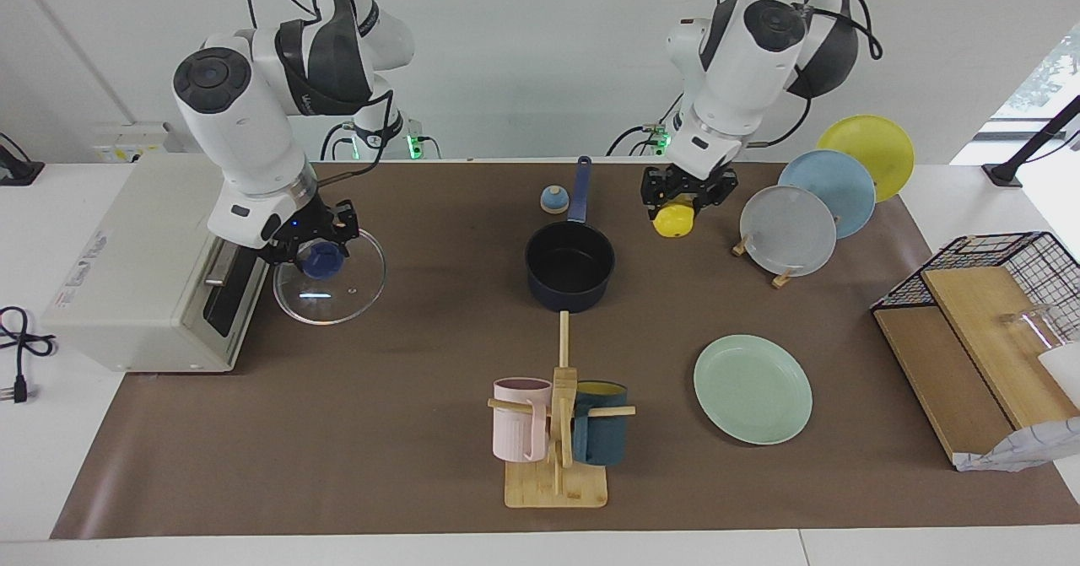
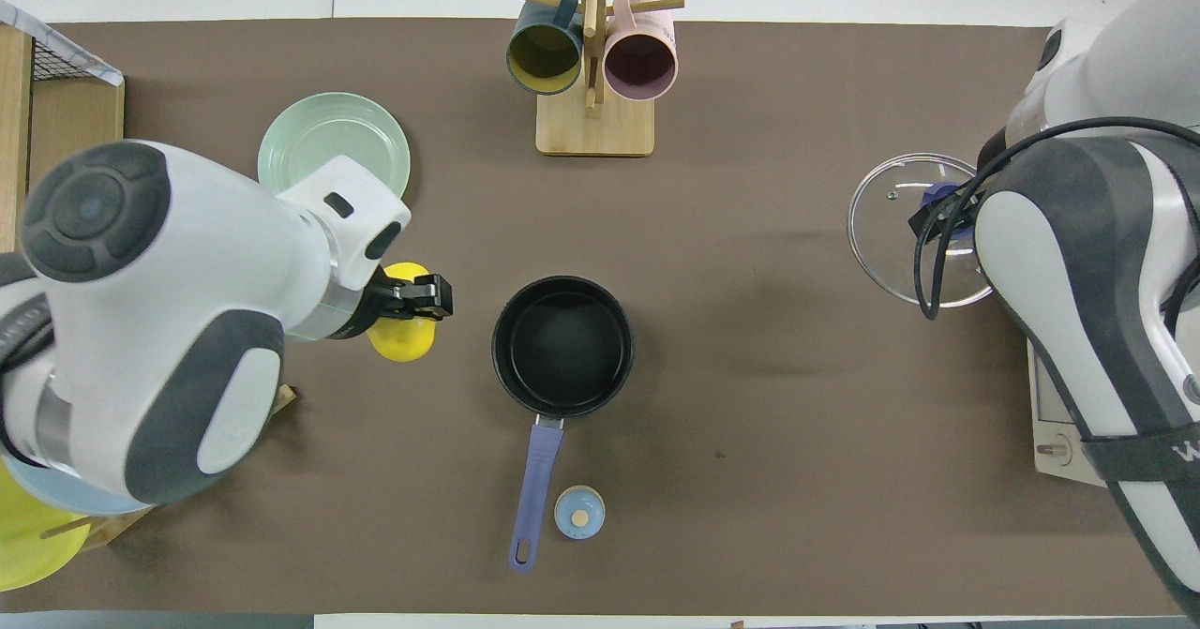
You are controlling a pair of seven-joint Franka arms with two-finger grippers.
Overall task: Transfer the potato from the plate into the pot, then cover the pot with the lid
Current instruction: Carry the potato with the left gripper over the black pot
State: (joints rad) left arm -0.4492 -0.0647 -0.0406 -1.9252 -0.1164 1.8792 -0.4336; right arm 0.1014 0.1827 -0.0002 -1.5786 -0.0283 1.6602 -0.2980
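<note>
Overhead view: left hand (image 2: 419, 297) clamped on the potato (image 2: 403, 336) hangs just beside the pot (image 2: 562, 345), toward the left arm's end; right hand (image 1: 314, 245) grips the lid (image 1: 331, 272) by its knob

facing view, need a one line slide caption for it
Left gripper carries the small glossy yellow potato beside the dark navy saucepan; right gripper grips the clear glass lid.

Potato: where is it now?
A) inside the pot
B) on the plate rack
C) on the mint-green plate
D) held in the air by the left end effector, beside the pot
D: the left end effector grips the potato above the mat, short of the empty pot.
</note>
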